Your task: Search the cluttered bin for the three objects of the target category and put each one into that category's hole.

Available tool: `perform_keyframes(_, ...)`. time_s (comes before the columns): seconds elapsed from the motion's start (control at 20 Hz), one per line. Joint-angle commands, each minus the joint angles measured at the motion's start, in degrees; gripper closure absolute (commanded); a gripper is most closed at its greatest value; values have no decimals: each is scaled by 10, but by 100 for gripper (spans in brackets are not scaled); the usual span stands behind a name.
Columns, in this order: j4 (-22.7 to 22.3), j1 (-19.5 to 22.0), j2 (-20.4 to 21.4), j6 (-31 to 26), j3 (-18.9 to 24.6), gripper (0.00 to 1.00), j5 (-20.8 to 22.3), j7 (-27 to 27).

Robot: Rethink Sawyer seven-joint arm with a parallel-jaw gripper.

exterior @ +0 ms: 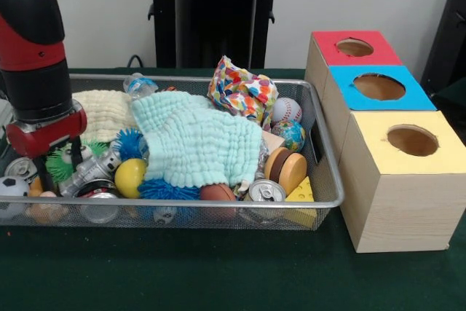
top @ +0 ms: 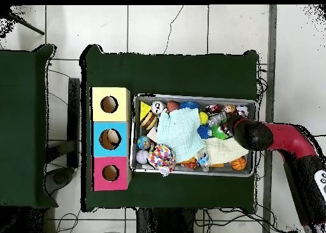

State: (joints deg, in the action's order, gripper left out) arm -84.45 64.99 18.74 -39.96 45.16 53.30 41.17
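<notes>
Over the bin's (exterior: 329,180) left end, the arm (exterior: 33,56) crowds its rim.

Robot lab test station.
You see a green-clothed table (exterior: 218,274) on a tiled floor (top: 191,27), cables trailing round its edges, pedestal (exterior: 211,12) behind.

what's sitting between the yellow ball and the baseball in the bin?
Front view: the mint green cloth lies spread between the yellow ball and the baseball, inside the bin. The colourful wrapper sits just left of the baseball.
</notes>
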Motion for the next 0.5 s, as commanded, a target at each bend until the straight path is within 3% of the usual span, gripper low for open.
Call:
perform_keyframes(0.05,3,2,38,-62,13,0,-13,-169)
perform_keyframes(0.5,-34,-13,97,-95,12,0,-67,-129)
